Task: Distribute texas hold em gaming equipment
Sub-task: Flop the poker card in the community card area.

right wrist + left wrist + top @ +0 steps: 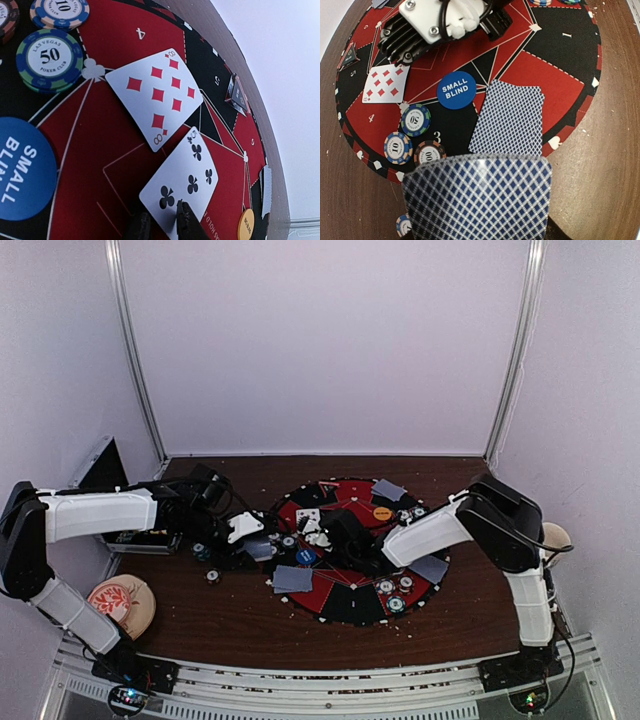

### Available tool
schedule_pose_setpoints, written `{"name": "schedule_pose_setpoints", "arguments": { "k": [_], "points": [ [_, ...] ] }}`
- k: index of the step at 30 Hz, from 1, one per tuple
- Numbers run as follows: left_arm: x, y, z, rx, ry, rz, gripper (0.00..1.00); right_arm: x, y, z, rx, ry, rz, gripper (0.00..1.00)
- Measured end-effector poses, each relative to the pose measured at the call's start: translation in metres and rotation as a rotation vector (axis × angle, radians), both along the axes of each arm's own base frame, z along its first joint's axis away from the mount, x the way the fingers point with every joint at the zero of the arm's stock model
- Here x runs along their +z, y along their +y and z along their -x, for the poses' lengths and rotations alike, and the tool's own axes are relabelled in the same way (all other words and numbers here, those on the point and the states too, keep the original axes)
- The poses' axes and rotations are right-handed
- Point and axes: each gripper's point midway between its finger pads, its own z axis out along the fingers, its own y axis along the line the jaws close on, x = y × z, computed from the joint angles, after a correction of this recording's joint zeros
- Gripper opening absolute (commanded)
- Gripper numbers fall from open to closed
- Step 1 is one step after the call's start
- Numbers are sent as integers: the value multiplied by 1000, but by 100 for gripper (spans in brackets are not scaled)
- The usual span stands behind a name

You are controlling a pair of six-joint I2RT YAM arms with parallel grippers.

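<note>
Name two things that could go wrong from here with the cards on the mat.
The right fingers sit at the clubs card, close beside the eight of diamonds; pulling away could drag it askew or onto that card. The raised card filling the left wrist view hides what lies below, so it may land on the chips or the face-down card.

This is looking like a robotics lab test cell: white panels (320, 340) and aluminium posts (137, 360) are enclosing a dark wooden bench (230, 620), with a left arm (95, 515) and right arm (430, 530) standing bolted to a slotted metal rail (330, 695).
</note>
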Motion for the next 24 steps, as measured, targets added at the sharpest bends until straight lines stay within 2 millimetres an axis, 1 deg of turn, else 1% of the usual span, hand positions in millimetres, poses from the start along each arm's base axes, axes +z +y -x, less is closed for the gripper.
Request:
{"name": "schedule_pose_setpoints", "arguments": {
  "k": [4, 8, 13, 17, 20, 22, 24],
  "points": [
    [0, 0, 0, 0, 0, 0, 54, 4, -3, 5, 5, 15, -2, 28],
    [0, 0, 0, 0, 0, 0, 54, 9, -2, 7, 15, 29, -16, 35],
    [0, 0, 0, 0, 0, 0, 54, 15, -1, 11, 25, 46, -37, 37],
    [0, 0, 0, 0, -1, 0, 54, 29, -1, 12, 18, 52, -75, 38],
    [0, 0, 0, 0, -1, 0, 54, 42, -3, 6, -13, 62, -132, 43],
    [0, 0, 0, 0, -1, 0, 54, 52, -4, -5, -56, 68, -183, 52],
    [0, 0, 0, 0, -1, 1, 54, 68, -1, -22, -116, 69, -244, 59]
  ]
}}
